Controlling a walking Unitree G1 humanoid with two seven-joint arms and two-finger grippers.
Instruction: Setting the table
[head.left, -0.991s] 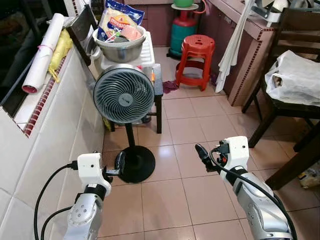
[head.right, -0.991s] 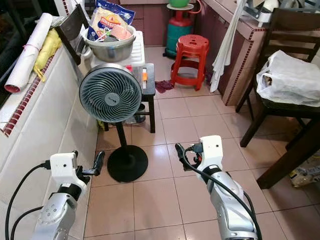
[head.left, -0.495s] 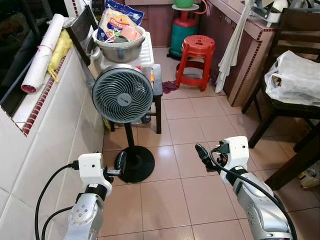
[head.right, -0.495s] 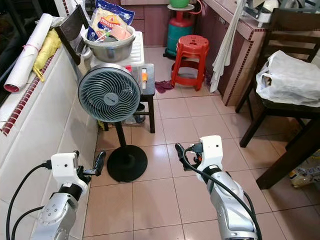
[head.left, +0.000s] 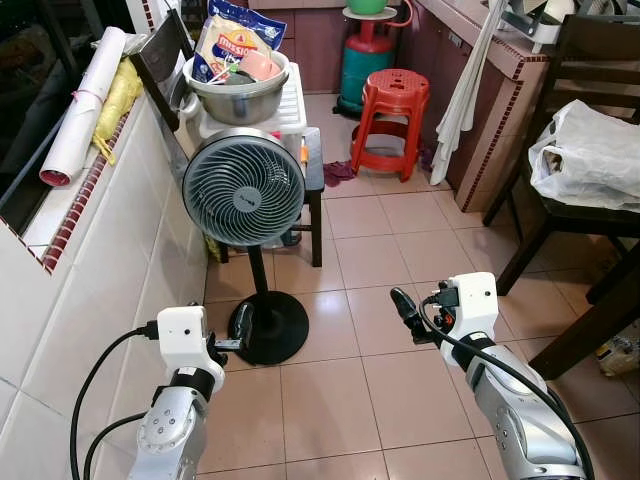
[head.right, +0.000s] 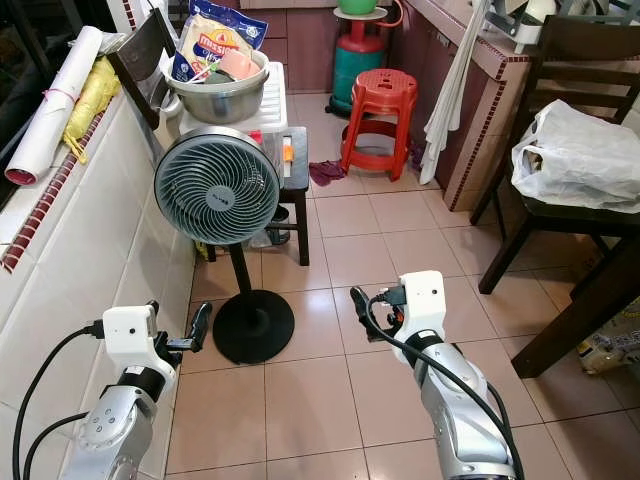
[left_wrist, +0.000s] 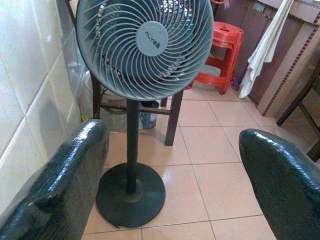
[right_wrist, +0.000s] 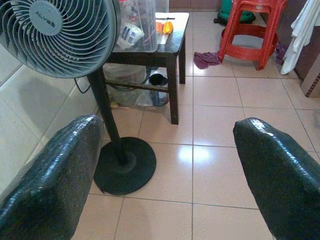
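Observation:
A steel bowl (head.left: 240, 95) holding a snack bag (head.left: 232, 40) and a pink cup (head.left: 262, 65) rests on a white rack at the back left. My left gripper (head.left: 240, 320) hovers high above the floor tiles, open and empty, short of the fan's round base (head.left: 272, 327). In the left wrist view its fingers (left_wrist: 65, 185) frame the fan's pole. My right gripper (head.left: 403, 305) is held over the middle of the floor, open with nothing between its fingers (right_wrist: 280, 175).
A grey standing fan (head.left: 243, 187) stands in front of a small dark table (head.left: 314, 165). A tiled wall (head.left: 90, 270) runs along the left. A red stool (head.left: 393, 110) and green gas cylinder (head.left: 367, 60) stand behind. On the right, a dark chair carries a white plastic bag (head.left: 590, 155).
The whole picture has shifted very slightly, so the camera moved. Both grippers keep the same pose and stay open.

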